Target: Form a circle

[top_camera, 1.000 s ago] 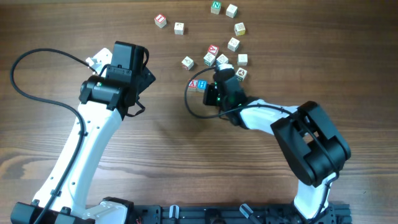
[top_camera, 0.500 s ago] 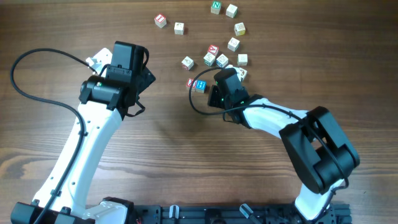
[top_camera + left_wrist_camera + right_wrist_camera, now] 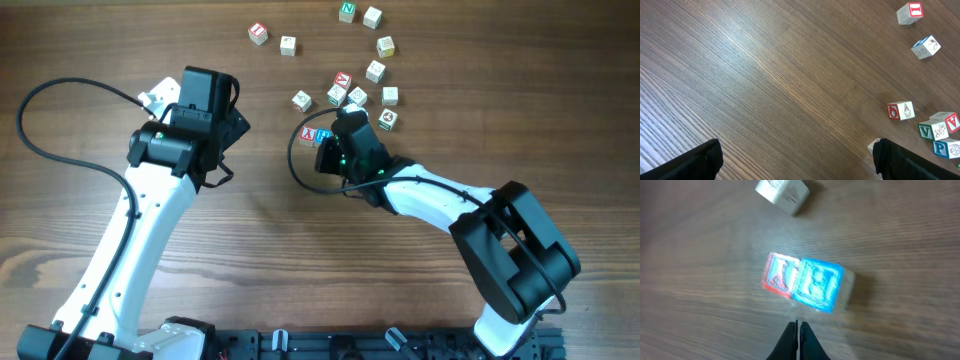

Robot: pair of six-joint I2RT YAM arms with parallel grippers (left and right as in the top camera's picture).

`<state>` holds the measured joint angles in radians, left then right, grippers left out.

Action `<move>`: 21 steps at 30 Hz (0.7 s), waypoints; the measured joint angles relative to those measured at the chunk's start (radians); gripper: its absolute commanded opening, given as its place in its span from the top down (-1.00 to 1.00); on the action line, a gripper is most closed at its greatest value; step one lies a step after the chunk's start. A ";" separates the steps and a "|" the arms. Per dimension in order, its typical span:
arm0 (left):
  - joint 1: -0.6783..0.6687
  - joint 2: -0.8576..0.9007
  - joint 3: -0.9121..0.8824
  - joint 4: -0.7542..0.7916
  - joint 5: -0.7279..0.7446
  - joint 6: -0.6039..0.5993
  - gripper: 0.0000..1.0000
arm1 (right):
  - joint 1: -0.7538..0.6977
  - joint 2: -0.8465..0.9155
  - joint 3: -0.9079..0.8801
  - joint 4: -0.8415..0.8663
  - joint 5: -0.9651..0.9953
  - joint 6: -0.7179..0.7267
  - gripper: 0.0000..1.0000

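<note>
There is no circle; its pieces, small pale wooden letter cubes, lie scattered at the back of the table. A red-faced cube point(image 3: 309, 134) and a blue-faced cube point(image 3: 323, 137) touch side by side. My right gripper point(image 3: 334, 141) is shut and empty, its tips point(image 3: 799, 326) just short of the blue cube point(image 3: 817, 285) beside the red one point(image 3: 778, 274). My left gripper point(image 3: 800, 160) is open over bare wood, left of the cubes, its fingers point(image 3: 696, 162) wide apart with nothing between them.
A loose cluster of cubes point(image 3: 357, 96) lies just behind the right gripper, with more further back point(image 3: 372, 16) and two at the back left point(image 3: 258, 32). The left wrist view shows several cubes point(image 3: 900, 110) to its right. A black cable point(image 3: 300, 165) loops by the pair.
My right wrist has swung left towards the red and blue pair, which has barely shifted. The left arm has not moved.
</note>
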<state>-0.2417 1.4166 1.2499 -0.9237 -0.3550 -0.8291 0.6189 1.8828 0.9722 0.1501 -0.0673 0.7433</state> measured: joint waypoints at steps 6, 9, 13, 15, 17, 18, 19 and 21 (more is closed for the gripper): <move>0.000 0.000 0.000 0.000 0.000 0.000 -1.00 | 0.000 0.015 0.004 0.126 0.050 -0.025 0.91; 0.000 0.000 0.000 0.001 0.000 0.000 -1.00 | 0.000 0.054 0.008 0.194 0.066 -0.056 0.91; 0.000 0.000 0.000 0.000 0.000 0.000 -1.00 | -0.006 0.100 0.010 0.195 0.080 -0.068 0.91; 0.000 0.000 0.000 0.000 0.000 0.000 -1.00 | -0.007 0.102 0.018 0.179 0.100 -0.071 0.91; 0.000 0.000 0.000 0.000 0.000 0.000 -1.00 | -0.007 0.102 0.026 0.155 0.139 -0.075 0.91; 0.000 0.000 0.000 0.000 0.000 0.000 -1.00 | -0.007 0.101 0.029 0.145 0.158 -0.076 0.91; 0.000 0.000 0.000 0.000 0.000 0.000 -1.00 | -0.007 0.101 0.034 0.133 0.173 -0.076 0.91; 0.000 0.000 0.000 0.000 0.000 0.000 -1.00 | -0.008 0.087 0.034 0.098 0.196 -0.076 0.91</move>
<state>-0.2417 1.4166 1.2499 -0.9234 -0.3550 -0.8291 0.6113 1.9697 1.0065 0.2481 0.1284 0.6678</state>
